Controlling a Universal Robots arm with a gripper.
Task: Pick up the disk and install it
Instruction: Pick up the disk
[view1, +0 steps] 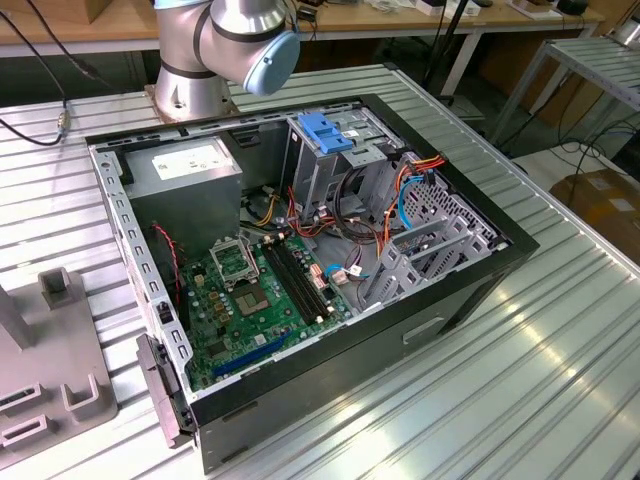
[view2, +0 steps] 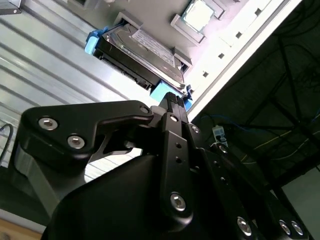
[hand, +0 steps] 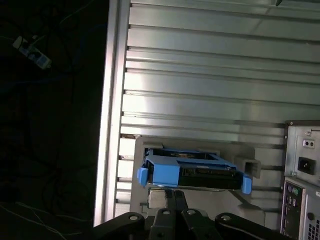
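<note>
1. On one ribbed metal table, one disk in its blue frame stands on edge in one grey holder, near one open computer case.
2. One gripper, in the first wrist view, hovers just beside the disk, its two fingers drawn close together, gripping nothing.

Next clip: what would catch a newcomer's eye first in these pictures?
In the exterior view, the open computer case lies on the ribbed metal table. Its green motherboard is bare, and a blue latch piece sits atop the drive cage. In the first wrist view, the disk in its blue frame rests on a grey holder, with the gripper close by.
</note>
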